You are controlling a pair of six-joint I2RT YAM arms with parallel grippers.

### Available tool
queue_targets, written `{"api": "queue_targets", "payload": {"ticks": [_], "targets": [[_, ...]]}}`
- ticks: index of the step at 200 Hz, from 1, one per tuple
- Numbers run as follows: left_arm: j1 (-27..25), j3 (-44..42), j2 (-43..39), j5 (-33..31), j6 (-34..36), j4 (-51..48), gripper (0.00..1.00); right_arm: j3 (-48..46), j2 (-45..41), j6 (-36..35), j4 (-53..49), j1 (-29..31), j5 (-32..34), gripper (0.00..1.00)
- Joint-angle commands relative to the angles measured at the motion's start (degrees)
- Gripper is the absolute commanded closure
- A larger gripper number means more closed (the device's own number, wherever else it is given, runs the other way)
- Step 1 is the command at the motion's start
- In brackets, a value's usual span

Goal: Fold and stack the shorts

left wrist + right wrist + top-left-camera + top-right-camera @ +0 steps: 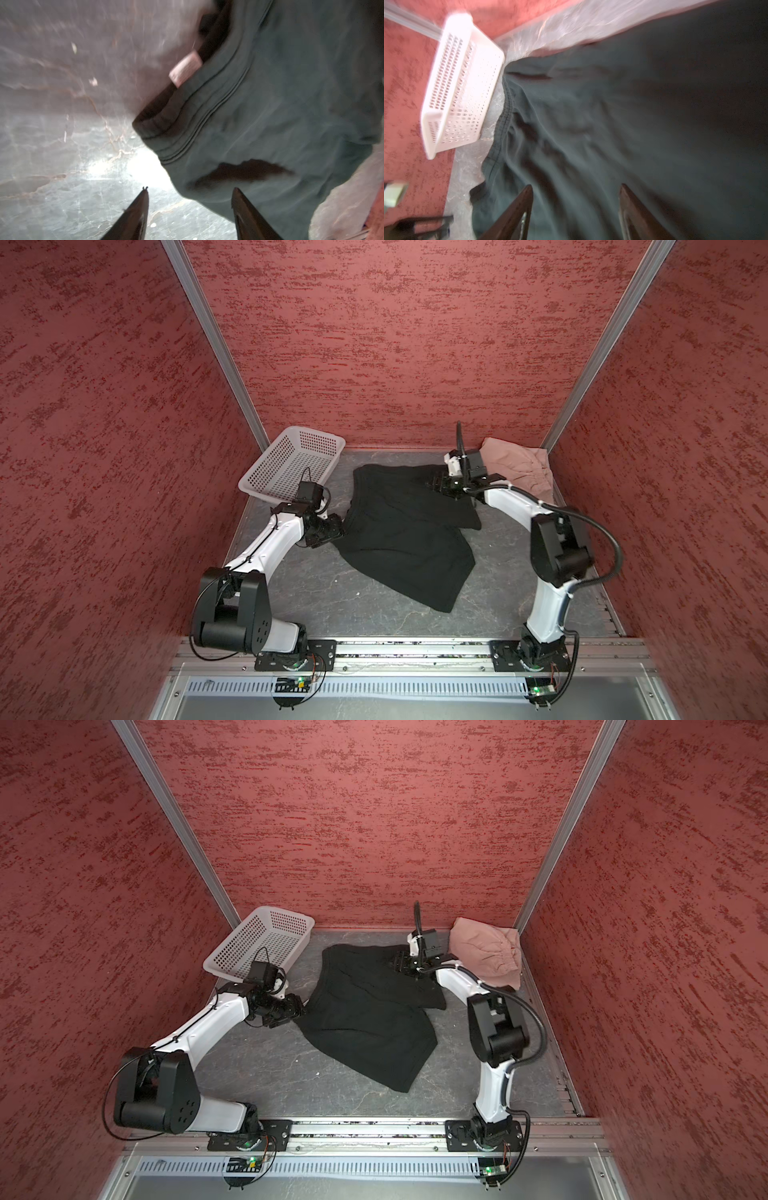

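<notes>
The black shorts (407,531) (365,1019) lie spread and rumpled in the middle of the grey table, one layer lapping over another. The dusty pink shorts (519,468) (486,952) lie folded in the far right corner. My left gripper (337,530) (297,1010) is at the black shorts' left edge. In the left wrist view it (190,189) stands open, with nothing between its jaws and the hem (270,104) just ahead. My right gripper (434,483) (397,963) hovers over the shorts' far right part, open (576,185) above the dark cloth (612,124).
A white perforated basket (291,464) (257,944) (460,83) leans tilted in the far left corner, close behind my left wrist. Red walls enclose the table on three sides. A pale label (186,68) sticks out at the black shorts' waistband.
</notes>
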Motion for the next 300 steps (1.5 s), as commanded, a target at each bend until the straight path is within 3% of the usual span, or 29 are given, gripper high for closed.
{"api": "queue_targets", "payload": {"ticks": [1,41,72,94,145,230,253,300], "targets": [[-0.3,2.3,1.5,-0.9,1.6,0.1,0.28,-11.8,-9.2,1.3,-1.5,-4.4,5.7,0.36],[-4.8,9.1,9.7,-0.3,7.1,1.8,0.25,-29.0,-21.5,3.6,-2.8,-10.2,3.0,0.39],[-4.0,9.0,14.0,-0.9,8.2,3.8,0.25,-36.6,-21.4,6.3,2.9,-10.3,-3.6,0.36],[-2.3,7.3,15.3,0.1,9.0,5.2,0.26,-40.1,-19.6,7.5,8.1,-10.3,-4.2,0.36],[-0.7,3.9,16.1,0.7,10.1,7.0,0.26,-38.7,-11.1,7.9,16.0,-10.1,-6.7,0.38],[-0.2,-0.5,15.4,3.1,8.0,8.5,0.29,-35.8,-3.6,9.6,17.2,-3.2,-8.9,0.46],[-0.2,-1.1,15.3,3.3,7.9,8.7,0.3,-34.2,-4.1,8.4,11.7,-0.4,-3.9,0.56],[-0.2,-1.4,16.0,3.6,8.1,8.9,0.32,-31.7,-8.2,8.2,5.1,1.3,4.6,0.96]]}}
